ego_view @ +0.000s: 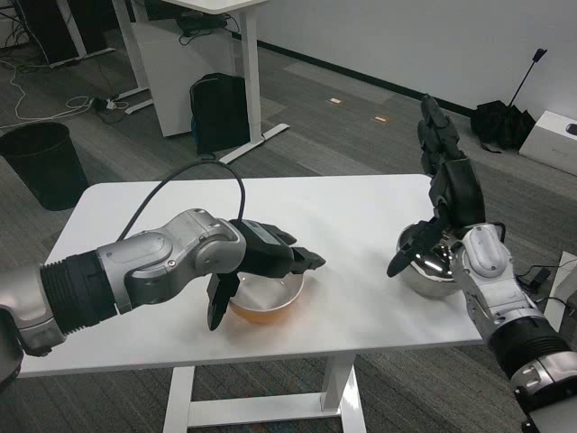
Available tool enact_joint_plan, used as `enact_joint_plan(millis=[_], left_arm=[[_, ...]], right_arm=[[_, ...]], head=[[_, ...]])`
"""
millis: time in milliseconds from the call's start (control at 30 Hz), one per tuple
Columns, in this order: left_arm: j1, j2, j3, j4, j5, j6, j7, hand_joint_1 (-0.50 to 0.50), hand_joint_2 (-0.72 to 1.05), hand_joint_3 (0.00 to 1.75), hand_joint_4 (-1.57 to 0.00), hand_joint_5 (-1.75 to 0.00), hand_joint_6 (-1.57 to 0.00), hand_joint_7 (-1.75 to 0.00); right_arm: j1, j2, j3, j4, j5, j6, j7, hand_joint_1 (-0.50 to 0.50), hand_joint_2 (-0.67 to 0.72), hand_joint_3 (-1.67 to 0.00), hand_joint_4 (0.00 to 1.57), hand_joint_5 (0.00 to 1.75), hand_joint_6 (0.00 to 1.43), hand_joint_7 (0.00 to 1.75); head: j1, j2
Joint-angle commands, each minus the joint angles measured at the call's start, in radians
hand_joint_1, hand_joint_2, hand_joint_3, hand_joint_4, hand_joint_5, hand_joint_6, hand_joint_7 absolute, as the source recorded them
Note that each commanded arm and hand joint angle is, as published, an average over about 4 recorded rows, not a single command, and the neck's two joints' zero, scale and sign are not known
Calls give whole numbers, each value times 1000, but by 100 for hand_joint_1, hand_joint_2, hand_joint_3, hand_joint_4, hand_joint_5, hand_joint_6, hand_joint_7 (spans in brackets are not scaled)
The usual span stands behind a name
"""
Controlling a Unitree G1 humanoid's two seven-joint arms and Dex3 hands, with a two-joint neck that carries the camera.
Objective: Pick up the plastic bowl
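The orange plastic bowl (pixel 268 305) sits on the white table (pixel 343 216), near its front edge. My left hand (pixel 261 257) hovers right over it. Its fingers stretch flat across the bowl's top toward the far rim, and the thumb hangs down outside the near left rim. I see no firm grip, and the bowl rests on the table. My right hand (pixel 451 194) is raised at the table's right end, fingers spread and pointing up, holding nothing.
A shiny metal bowl (pixel 433 269) stands on the table's right end, just below my right hand. A black cable (pixel 194 171) arcs over my left forearm. Beyond the table are a black bin (pixel 43 162), a desk leg and a black bag (pixel 219 113).
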Motion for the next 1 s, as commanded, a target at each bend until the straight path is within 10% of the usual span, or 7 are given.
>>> enact_joint_plan(millis=[33, 500, 1000], left_arm=[[20, 17, -12, 13, -8, 2, -27, -50, 7, 4, 0, 0, 0, 0], [6, 29, -18, 12, -20, 6, -34, -50, 16, 7, 0, 0, 0, 0], [164, 1, 148, 3, 128, -38, -22, -50, 16, 2, 0, 0, 0, 0]], right_arm=[[-23, -6, 5, 9, 7, -9, -6, -46, 60, 0, 0, 0, 0, 0], [-31, -4, 5, 14, 8, -9, -6, -46, 60, 0, 0, 0, 0, 0], [-46, -13, 27, 2, 15, -9, -7, -46, 60, 0, 0, 0, 0, 0]], head=[[1, -3], [11, 8], [51, 20]])
